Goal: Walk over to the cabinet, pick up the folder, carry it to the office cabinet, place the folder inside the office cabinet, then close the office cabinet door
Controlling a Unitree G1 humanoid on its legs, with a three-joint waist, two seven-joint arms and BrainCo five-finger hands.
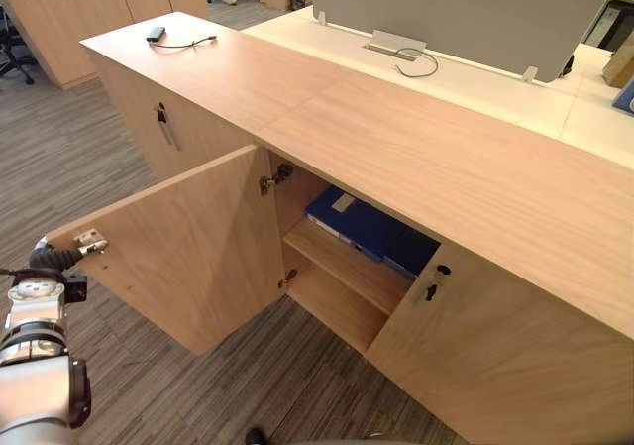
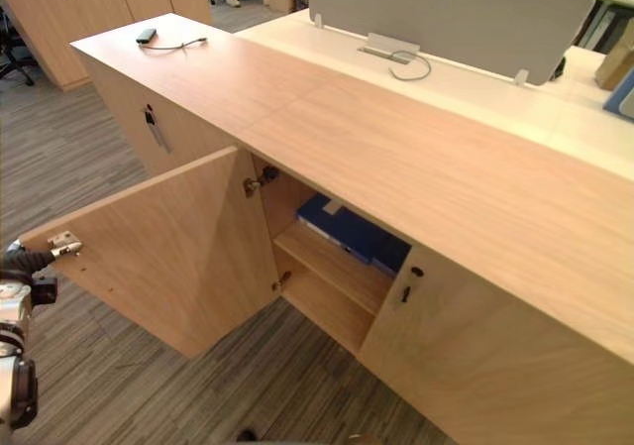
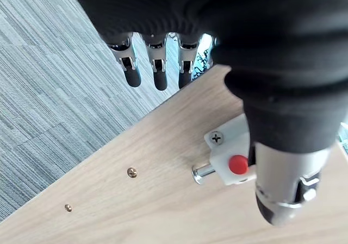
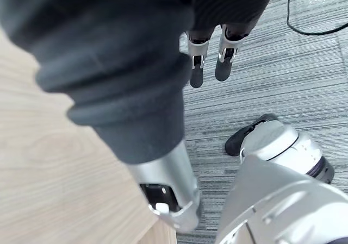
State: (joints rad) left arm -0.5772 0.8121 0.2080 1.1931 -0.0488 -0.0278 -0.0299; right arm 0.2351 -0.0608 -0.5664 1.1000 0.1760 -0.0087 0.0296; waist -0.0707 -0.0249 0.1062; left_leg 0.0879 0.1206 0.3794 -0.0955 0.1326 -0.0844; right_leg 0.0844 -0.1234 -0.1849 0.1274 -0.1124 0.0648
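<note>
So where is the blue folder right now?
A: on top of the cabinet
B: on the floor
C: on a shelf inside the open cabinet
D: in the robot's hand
C: the blue folder lies on the upper shelf inside the cabinet, whose door stands open.

Office cabinet (image 1: 416, 158), long, wood: 1.
Cabinet doors: 3, made up of 1 open door (image 1: 188, 257) and 2 shut doors (image 1: 495, 356).
Hinges (image 1: 275, 177) on the open door: 2.
Inner shelf (image 1: 342, 267): 1.
Blue folders (image 1: 357, 227) lying on that shelf: 2, as far as can be told.
White latch with red button (image 3: 231, 160): 1.
Brass screws (image 3: 131, 172) in the door face: 2.
Grey partition screen (image 1: 446, 14): 1.
Small dark device with cable (image 1: 156, 34) on the cabinet top: 1.
</note>
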